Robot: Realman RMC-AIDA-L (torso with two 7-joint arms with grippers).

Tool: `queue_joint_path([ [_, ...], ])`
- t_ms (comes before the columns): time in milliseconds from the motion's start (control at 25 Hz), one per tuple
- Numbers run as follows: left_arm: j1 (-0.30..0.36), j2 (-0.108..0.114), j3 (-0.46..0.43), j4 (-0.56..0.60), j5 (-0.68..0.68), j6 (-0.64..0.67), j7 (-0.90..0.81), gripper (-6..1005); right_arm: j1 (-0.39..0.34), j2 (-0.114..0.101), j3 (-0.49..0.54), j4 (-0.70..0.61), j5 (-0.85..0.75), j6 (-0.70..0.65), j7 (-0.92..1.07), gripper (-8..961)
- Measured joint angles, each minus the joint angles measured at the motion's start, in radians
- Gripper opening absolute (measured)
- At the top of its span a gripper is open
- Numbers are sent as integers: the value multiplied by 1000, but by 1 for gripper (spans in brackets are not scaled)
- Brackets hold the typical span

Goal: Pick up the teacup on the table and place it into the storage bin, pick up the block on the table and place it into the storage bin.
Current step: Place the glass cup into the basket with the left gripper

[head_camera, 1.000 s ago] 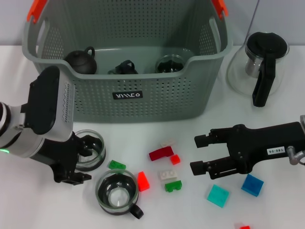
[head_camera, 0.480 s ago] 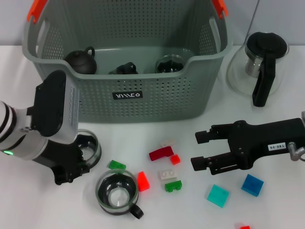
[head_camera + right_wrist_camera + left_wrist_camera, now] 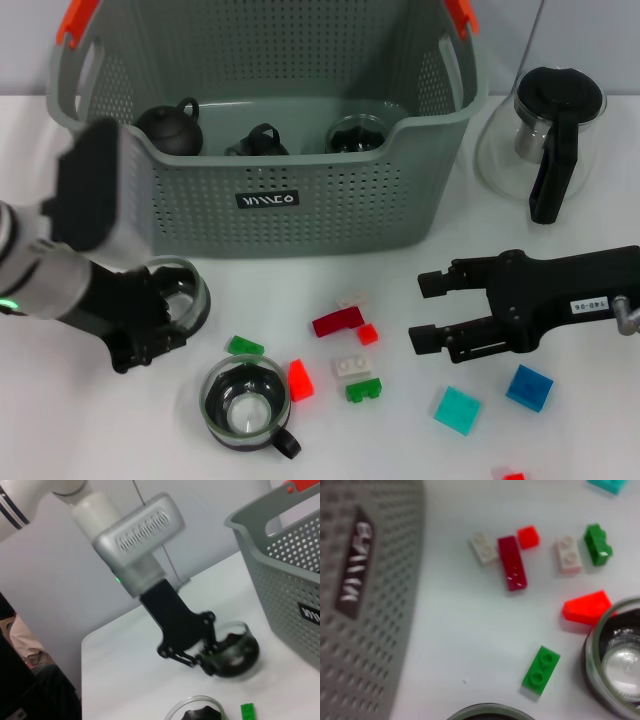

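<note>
Head view: your left gripper [image 3: 160,310] grips a glass teacup [image 3: 178,297] before the storage bin [image 3: 300,190] | bin label [image 3: 267,199] illegible | right gripper [image 3: 432,312] released near red block [image 3: 337,321].

Silver-grey vented left forearm, green status light, black hands [image 3: 150,325], white label on right hand [image 3: 428,312].

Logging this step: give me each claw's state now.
Left claw: shut on the glass teacup, just in front of the storage bin.
Right claw: open, holding nothing, beside the scattered blocks.
</note>
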Motion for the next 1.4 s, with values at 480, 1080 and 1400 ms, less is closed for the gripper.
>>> queue_joint_path([
  [480,-188,45,-531,-59,-529,472,-221,48,-19,-58,59,59,-1,-12,-7,891],
  [1080,-448,157,-220,-407,-398,-420,-535,52,-11,-73,59,67,-3,-26,14,890],
  [1400,-534,130,-198,-606,-252,-665,-543,54,-2,-70,57,68,-4,-24,21,890],
])
